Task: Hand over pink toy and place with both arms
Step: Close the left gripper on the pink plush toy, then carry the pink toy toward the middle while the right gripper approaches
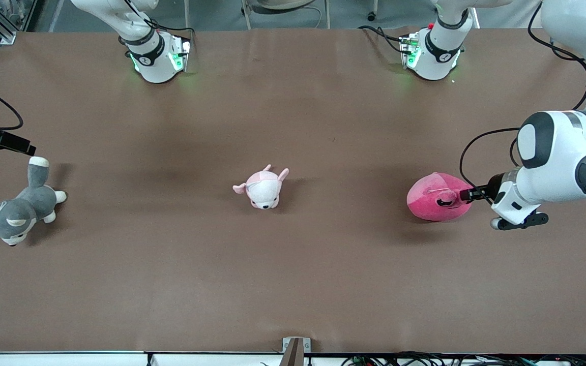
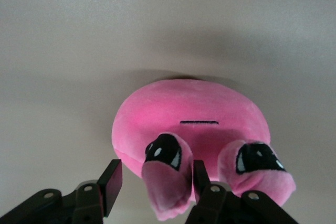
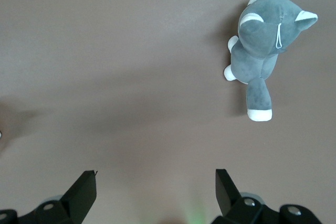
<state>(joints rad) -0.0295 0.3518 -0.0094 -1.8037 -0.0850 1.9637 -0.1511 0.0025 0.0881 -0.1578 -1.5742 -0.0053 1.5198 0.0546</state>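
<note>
The pink toy [image 1: 433, 203], a round hot-pink plush with dark sleepy eyes, lies on the brown table toward the left arm's end. It fills the lower middle of the left wrist view [image 2: 189, 108]. My left gripper [image 1: 465, 194] is well above the table at the toy's side, open. One of the toy's small pink flaps sits between its fingers, and a gap shows beside one finger [image 2: 111, 182]. In the left wrist view the gripper [image 2: 157, 176] straddles that flap. My right gripper [image 3: 156, 182] is open and empty, up over the table near the grey dog; its black tip shows at the front view's edge [image 1: 16, 145].
A small pale pink-and-white plush [image 1: 262, 189] lies at the table's middle. A grey-and-white plush dog [image 1: 16, 211] lies toward the right arm's end, and also shows in the right wrist view [image 3: 268, 40]. The two arm bases [image 1: 155, 56] [image 1: 433, 51] stand along the table's farthest edge.
</note>
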